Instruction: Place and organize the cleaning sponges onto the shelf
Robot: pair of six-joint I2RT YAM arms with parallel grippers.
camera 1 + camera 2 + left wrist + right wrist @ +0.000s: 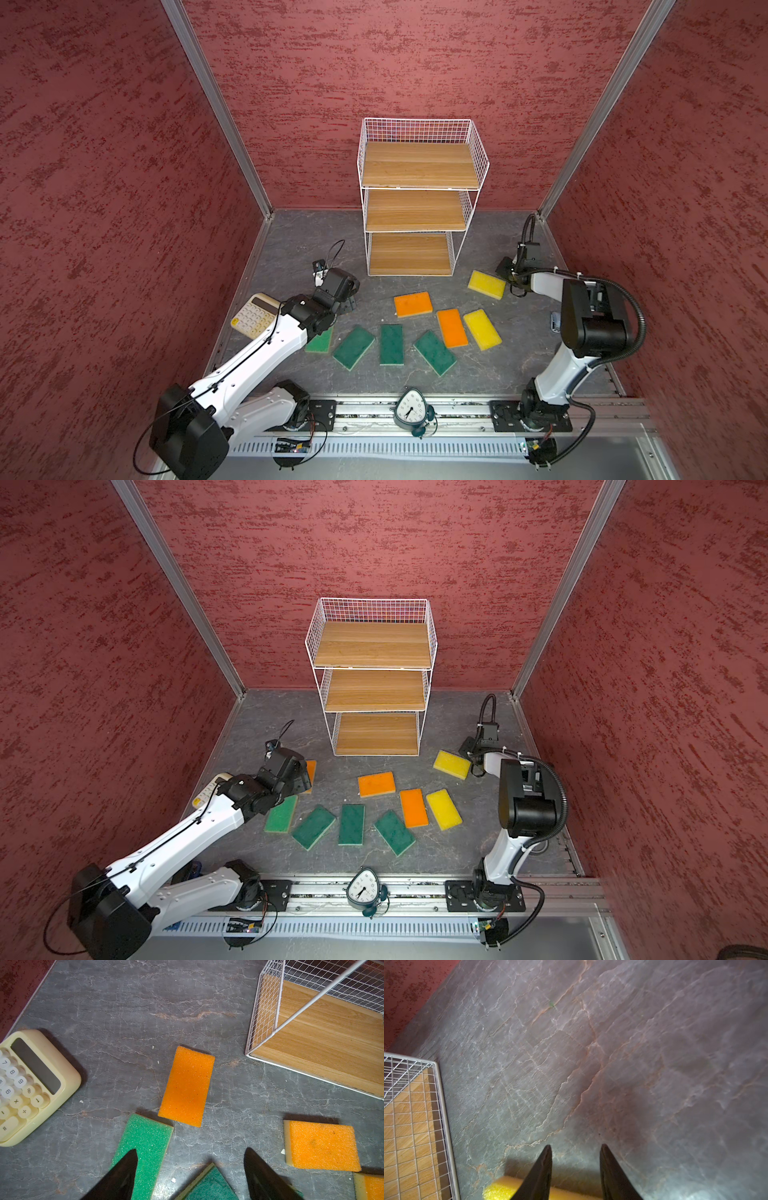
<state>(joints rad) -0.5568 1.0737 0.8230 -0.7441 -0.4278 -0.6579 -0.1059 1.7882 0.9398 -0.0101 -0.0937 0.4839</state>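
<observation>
**Grey marbled tabletop, 9 sponges all lying on it, shelf at back**

Red textured walls box the scene in. At far left a cream calculator lies by the table edge. The left gripper hovers just beside it, fingers wide apart and gripping nothing. In the left wrist view 1 finger overlaps a light-green sponge face, and a dark green corner sits under the gap.

4 green sponges lie flat in a loose front row, the leftmost partly under the left arm. There are 3 orange sponges. 1 is half hidden by the left wrist, and 2 lie near the middle.

The shelf stands upright at back centre with 3 wooden tiers. There are 2 yellow sponges. 1 is just beside an orange one, and 1 is nearer the shelf's right foot.

The right gripper is down at that sponge's right end, fingers partly apart. Yellow foam shows between them, but whether they pinch it cannot be told.
</observation>
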